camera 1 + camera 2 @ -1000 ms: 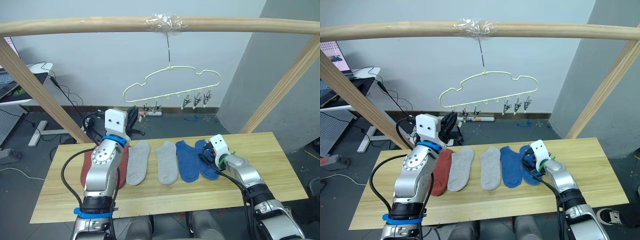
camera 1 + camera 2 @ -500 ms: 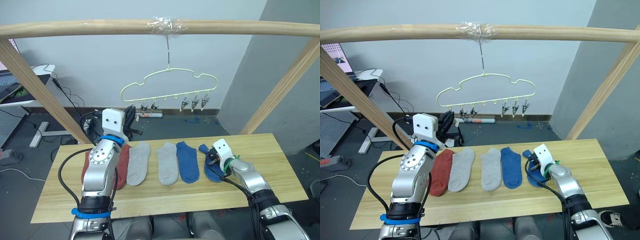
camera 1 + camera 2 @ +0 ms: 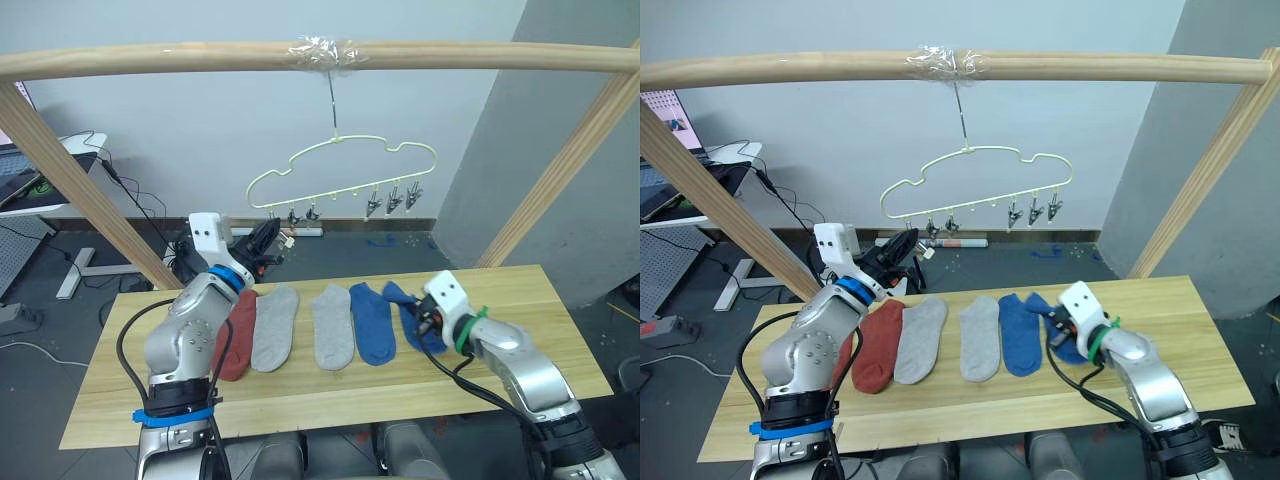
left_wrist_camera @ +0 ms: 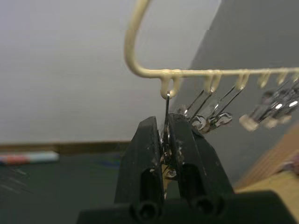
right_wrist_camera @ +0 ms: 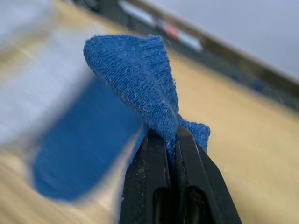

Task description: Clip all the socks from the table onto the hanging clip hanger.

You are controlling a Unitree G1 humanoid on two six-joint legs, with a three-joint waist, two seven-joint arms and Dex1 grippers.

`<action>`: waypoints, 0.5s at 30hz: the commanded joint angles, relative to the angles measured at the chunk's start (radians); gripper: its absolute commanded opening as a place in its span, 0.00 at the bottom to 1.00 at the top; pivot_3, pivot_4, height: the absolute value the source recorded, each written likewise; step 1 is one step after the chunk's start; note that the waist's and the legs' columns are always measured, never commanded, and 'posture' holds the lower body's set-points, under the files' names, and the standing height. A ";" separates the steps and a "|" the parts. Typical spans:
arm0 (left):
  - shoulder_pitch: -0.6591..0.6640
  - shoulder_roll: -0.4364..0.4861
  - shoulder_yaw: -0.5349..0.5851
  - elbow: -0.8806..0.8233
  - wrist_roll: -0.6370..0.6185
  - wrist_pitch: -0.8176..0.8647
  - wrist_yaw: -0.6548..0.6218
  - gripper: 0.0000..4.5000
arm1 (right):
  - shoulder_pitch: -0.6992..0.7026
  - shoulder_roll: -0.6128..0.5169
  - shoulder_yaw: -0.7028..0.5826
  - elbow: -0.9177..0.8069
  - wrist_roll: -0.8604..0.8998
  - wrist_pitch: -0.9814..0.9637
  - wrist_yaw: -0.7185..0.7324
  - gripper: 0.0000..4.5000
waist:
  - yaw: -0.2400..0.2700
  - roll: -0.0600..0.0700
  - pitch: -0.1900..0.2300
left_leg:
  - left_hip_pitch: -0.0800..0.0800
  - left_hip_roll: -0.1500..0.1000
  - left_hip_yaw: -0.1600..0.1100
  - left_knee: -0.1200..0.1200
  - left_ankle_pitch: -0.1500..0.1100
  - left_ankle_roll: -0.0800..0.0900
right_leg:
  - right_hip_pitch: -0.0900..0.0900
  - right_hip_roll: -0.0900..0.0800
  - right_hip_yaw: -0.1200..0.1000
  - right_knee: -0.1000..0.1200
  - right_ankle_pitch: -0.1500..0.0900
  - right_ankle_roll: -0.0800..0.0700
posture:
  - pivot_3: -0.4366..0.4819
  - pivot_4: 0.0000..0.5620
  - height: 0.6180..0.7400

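Note:
The pale-yellow clip hanger (image 3: pixel 340 160) hangs by its hook from the wooden bar. My left gripper (image 3: pixel 268 238) is raised behind the table's far edge and is shut on the hanger's leftmost metal clip (image 4: pixel 166 140). On the table (image 3: pixel 540 300) lie two rust-red socks (image 3: pixel 235 325), two light grey socks (image 3: pixel 272 325) (image 3: pixel 332 325) and a blue sock (image 3: pixel 370 322) side by side. My right gripper (image 3: pixel 425 318) is shut on the cuff end of a second blue sock (image 5: pixel 140 74), which stands bunched up off the wood while its toe end rests on the table.
A thick round wooden bar (image 3: pixel 200 55) spans the top on slanted wooden posts (image 3: pixel 70 170) at both sides. A white desk with a laptop (image 3: pixel 40 170) stands far left. Cables and small items lie on the floor behind the table.
My right gripper has shut on the rightmost blue sock and raised its end off the table. The left forearm has turned, keeping its gripper at the hanger's left clips.

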 commanded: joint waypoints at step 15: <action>-0.016 0.001 0.059 -0.050 -0.278 0.221 0.110 0.00 | -0.286 0.214 0.130 0.133 -0.026 0.002 -0.044 0.01 | 0.007 -0.001 0.000 | -0.003 -0.001 -0.001 0.000 0.000 -0.001 | -0.001 -0.001 0.000 -0.002 0.001 -0.002 | 0.42 0.23 1.00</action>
